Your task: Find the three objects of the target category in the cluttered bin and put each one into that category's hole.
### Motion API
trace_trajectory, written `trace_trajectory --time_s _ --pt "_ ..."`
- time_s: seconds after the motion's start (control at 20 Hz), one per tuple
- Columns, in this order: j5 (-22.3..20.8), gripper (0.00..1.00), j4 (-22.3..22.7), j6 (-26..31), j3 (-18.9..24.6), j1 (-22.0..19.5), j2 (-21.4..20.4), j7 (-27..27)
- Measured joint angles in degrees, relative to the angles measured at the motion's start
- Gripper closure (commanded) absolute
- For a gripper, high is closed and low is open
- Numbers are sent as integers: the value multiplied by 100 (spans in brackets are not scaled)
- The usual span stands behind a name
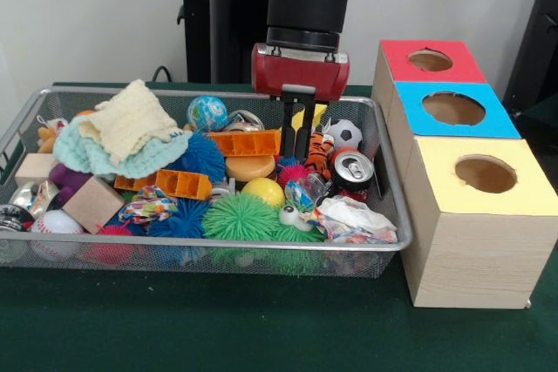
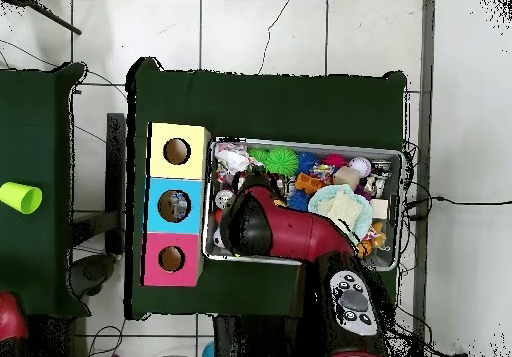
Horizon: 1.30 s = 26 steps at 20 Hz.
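The gripper [image 1: 297,132], its two black fingers close together and holding nothing visible, hangs over the wire-mesh bin [image 1: 397,237]; should cans be the category, lower it squarely on the red soda can [image 1: 352,168] at four o'clock.

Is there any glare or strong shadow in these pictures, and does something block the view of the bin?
Front view: soft, even light; a small glint on the top of the can; only a faint shadow under the wire bin. Overhead view: the red arm covers the part of the bin nearest the robot's base; the floor tiles look bright and washed out; the holes of the coloured box are dark inside.
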Motion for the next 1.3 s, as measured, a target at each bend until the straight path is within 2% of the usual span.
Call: trace_trajectory --time_s 0.7,0.75,1.3 --pt "1 100 28 -1 2 2 446 0" --pt "1 0 35 -1 2 2 500 0" --pt "2 0 46 -1 2 2 548 0"
